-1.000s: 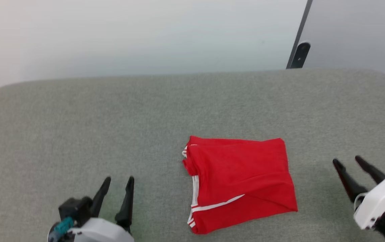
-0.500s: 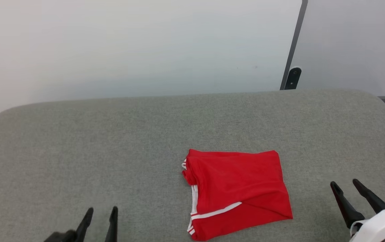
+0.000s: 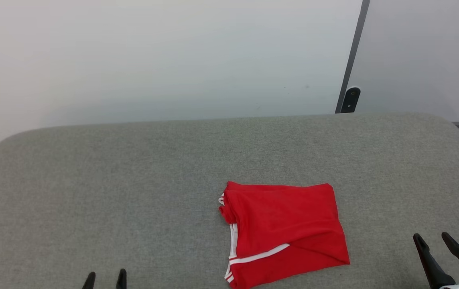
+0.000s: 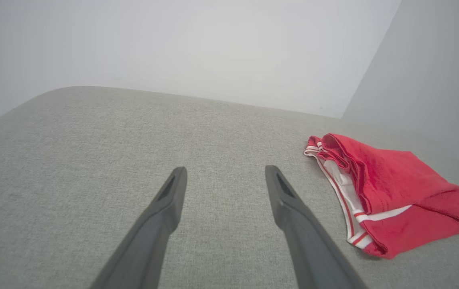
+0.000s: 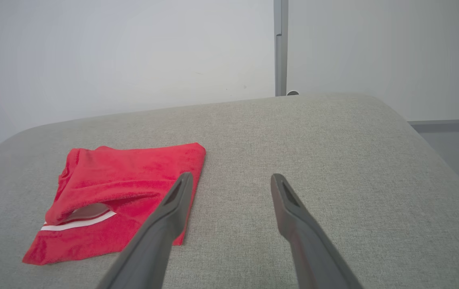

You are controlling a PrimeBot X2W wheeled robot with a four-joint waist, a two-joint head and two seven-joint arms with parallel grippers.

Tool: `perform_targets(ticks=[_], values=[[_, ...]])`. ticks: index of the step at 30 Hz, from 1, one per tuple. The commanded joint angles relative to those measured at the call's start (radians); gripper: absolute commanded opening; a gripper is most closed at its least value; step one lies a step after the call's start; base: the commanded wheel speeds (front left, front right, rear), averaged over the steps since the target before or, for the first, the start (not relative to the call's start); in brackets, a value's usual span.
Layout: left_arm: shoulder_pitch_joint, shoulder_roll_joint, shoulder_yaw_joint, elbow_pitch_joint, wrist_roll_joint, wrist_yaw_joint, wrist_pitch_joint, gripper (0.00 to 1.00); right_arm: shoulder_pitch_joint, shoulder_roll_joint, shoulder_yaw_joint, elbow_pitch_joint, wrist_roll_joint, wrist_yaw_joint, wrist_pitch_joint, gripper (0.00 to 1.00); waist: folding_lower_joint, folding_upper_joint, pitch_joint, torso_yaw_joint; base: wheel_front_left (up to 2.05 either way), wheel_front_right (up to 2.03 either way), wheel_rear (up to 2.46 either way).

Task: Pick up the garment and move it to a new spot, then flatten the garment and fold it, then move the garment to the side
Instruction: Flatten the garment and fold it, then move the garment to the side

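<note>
The red garment (image 3: 283, 233) lies folded into a compact rectangle on the grey padded surface, right of centre, with white striped trim along its left edge. It also lies at the right in the left wrist view (image 4: 390, 192) and at the left in the right wrist view (image 5: 121, 192). My left gripper (image 3: 105, 279) is open at the bottom left, well apart from the garment, holding nothing. At the lower right my right gripper (image 3: 432, 239) is open and empty, a short way right of the garment.
The grey padded surface (image 3: 133, 180) has rounded far corners and drops off at the right edge (image 5: 426, 132). A pale wall stands behind it, with a dark vertical post and bracket (image 3: 350, 98) at the far right.
The camera has tilted up, so the whole scene sits lower in the picture. Both grippers have drawn back toward the bottom edge. The garment lies as before.
</note>
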Motion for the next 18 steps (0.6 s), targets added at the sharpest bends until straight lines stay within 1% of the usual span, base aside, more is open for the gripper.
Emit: perform_targets(ticks=[1,8,18], values=[[0.011,0.002,0.004,-0.012,-0.003,0.006,0.001,1.0,0.011,0.006,-0.01,-0.008,-0.004,-0.001,0.006,1.0,0.0,0.0,0.002,0.002,0.0,0.0,0.0],[0.036,0.002,-0.003,-0.055,-0.006,0.021,0.02,1.0,0.025,0.031,-0.029,-0.036,-0.017,-0.001,0.037,1.0,0.0,0.0,0.008,0.007,0.0,0.0,0.0],[0.028,0.007,-0.004,-0.068,-0.014,0.028,0.023,1.0,0.017,0.038,-0.034,-0.046,-0.022,-0.001,0.053,1.0,0.0,0.0,0.006,0.017,0.0,0.0,0.0]])
